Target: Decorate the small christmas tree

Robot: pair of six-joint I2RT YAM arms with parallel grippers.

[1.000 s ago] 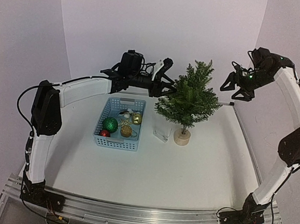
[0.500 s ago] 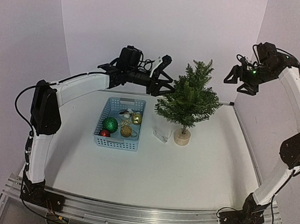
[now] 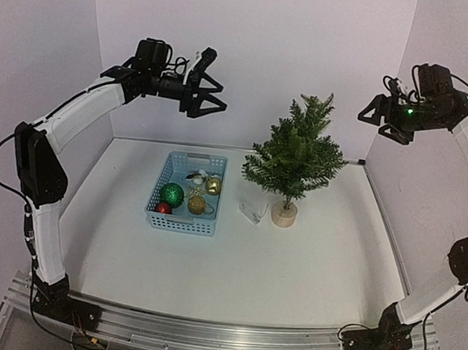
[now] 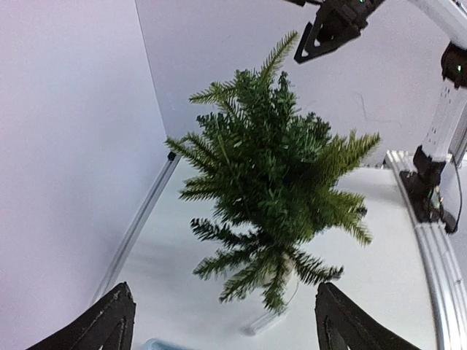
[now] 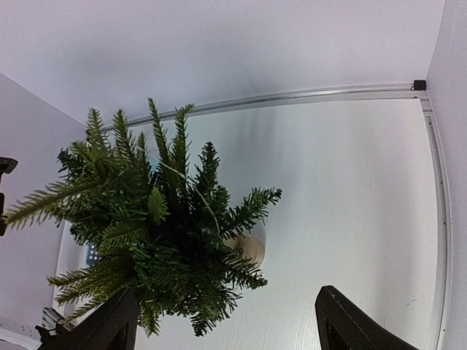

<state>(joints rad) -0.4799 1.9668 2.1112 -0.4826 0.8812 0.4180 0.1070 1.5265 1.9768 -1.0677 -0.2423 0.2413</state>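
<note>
Now L gripper (image 3: 220,98) raised, off tree (image 3: 294,155).

Tree right of centre, basket on its left

The small christmas tree (image 3: 293,159) stands toward the back of the table (image 3: 291,269). The basket (image 3: 180,223) with ornaments (image 3: 172,194) in it sits left of the tree, with a small object (image 3: 251,211) between them. The left gripper (image 3: 208,94) hangs above the basket, and the right gripper (image 3: 376,120) is up right of the treetop.

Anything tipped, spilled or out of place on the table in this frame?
Nothing stands out. The small christmas tree stands upright on its wooden base, the ornaments all sit inside the blue basket, and a small clear object lies on the table between basket and tree base. Nothing has spilled.
</note>
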